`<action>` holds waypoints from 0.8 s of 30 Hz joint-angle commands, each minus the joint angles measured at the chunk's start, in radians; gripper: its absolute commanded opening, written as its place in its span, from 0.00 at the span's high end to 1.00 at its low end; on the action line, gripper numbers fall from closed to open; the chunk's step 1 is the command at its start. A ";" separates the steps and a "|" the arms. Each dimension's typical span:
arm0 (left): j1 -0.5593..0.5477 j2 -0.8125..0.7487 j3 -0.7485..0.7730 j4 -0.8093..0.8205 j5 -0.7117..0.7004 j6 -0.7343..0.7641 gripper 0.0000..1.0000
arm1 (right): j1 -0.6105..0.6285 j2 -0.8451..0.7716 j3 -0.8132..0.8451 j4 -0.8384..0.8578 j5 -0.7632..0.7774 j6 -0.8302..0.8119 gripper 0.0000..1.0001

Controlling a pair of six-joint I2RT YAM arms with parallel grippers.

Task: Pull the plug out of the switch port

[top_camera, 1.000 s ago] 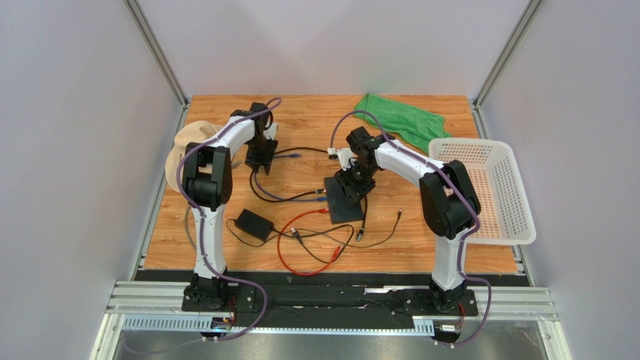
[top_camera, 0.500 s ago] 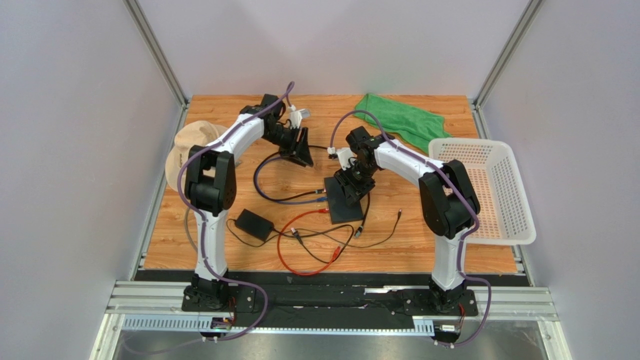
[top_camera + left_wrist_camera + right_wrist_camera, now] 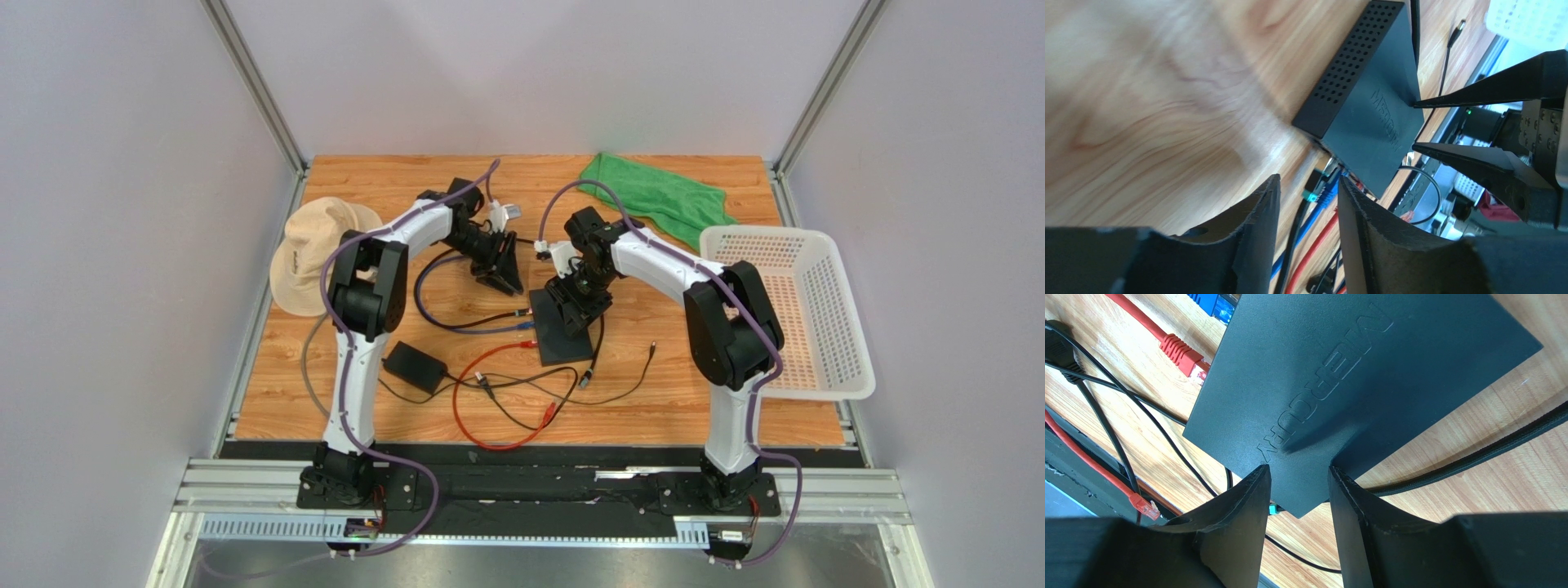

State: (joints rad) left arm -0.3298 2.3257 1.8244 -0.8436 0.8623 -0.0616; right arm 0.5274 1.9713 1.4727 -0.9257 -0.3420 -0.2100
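Far left on the wooden table [image 3: 276, 417] lies a floppy tan cloth hat [image 3: 309, 251]. Right of it, the left claw [image 3: 1309, 181] is open. Its two fingers are spread a little, and it points at a bunch of plugs just ahead. A blue plug [image 3: 1325, 192] and a red plug [image 3: 1184, 351] sit side by side at the left edge of the flat black plastic box [image 3: 562, 328] in the middle of the table. The switch port is somewhere on that edge, hidden behind the plugs. The right claw [image 3: 1298, 473] is over the top of the box, fingers a little apart, with nothing between them. I cannot tell if it presses down. Far right is a white plastic basket [image 3: 803, 312].

I think the left claw could pinch the wrong plug, because they are so close together. If the box is not held down, it could slide along with the pull, and the plug would stay in
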 commanded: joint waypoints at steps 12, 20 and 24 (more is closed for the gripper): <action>-0.072 0.058 0.009 -0.058 0.015 0.060 0.57 | 0.013 0.044 -0.009 0.025 0.040 -0.020 0.53; -0.077 0.078 0.022 -0.094 0.049 0.101 0.58 | 0.014 0.046 -0.006 0.024 0.040 -0.022 0.53; -0.077 0.080 0.001 -0.101 0.084 0.106 0.59 | 0.016 0.049 -0.006 0.024 0.041 -0.023 0.53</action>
State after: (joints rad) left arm -0.3946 2.3833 1.8282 -0.9112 0.9123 -0.0002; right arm 0.5297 1.9713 1.4738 -0.9260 -0.3416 -0.2108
